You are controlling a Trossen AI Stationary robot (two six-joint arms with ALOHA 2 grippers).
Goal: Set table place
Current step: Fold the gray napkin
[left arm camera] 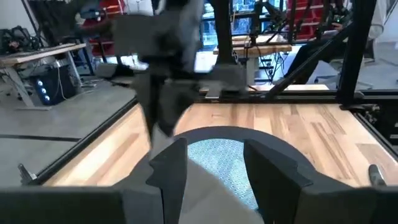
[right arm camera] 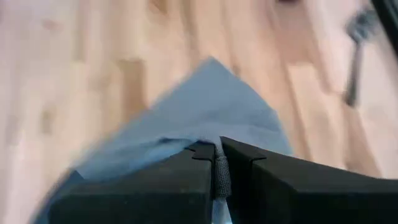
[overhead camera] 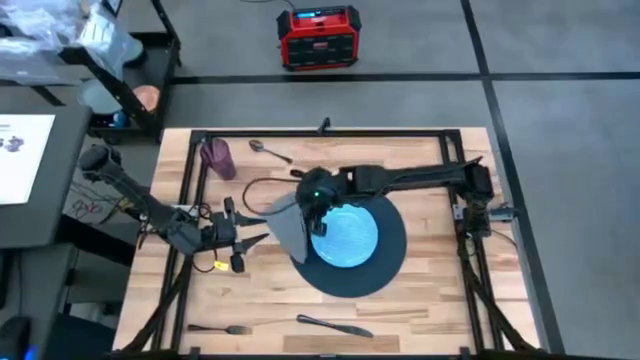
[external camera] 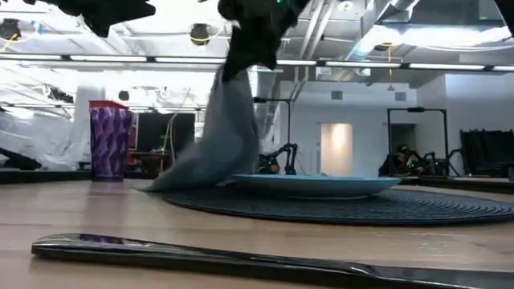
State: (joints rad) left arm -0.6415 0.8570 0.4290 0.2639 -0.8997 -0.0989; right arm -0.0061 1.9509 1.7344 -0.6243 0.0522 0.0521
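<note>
The place, a round dark mat (overhead camera: 385,262), lies on the table (overhead camera: 430,310) with a light blue plate (overhead camera: 348,236) on it. My right gripper (overhead camera: 314,207) is shut on a grey napkin (overhead camera: 285,226) above the mat's left edge. The napkin (external camera: 222,132) hangs down from it, and its lower end (external camera: 165,186) rests on the wood beside the mat (external camera: 353,206). My left gripper (overhead camera: 258,228) hovers open just left of the napkin, pointing at the plate (left arm camera: 217,155), with nothing between its fingers. My right gripper pinches a bunched bit of the napkin's upper edge (right arm camera: 217,171) between its two fingertips, coming from above and pointing down. The cloth hangs slack below the fingers and spreads out, its lower end trailing on the table left of the mat.
A purple cup (overhead camera: 218,158) and a spoon (overhead camera: 270,150) stand at the far left of the table. A fork (overhead camera: 218,328) and a knife (overhead camera: 335,325) lie along the near edge. The table top right of the mat is bare wood.
</note>
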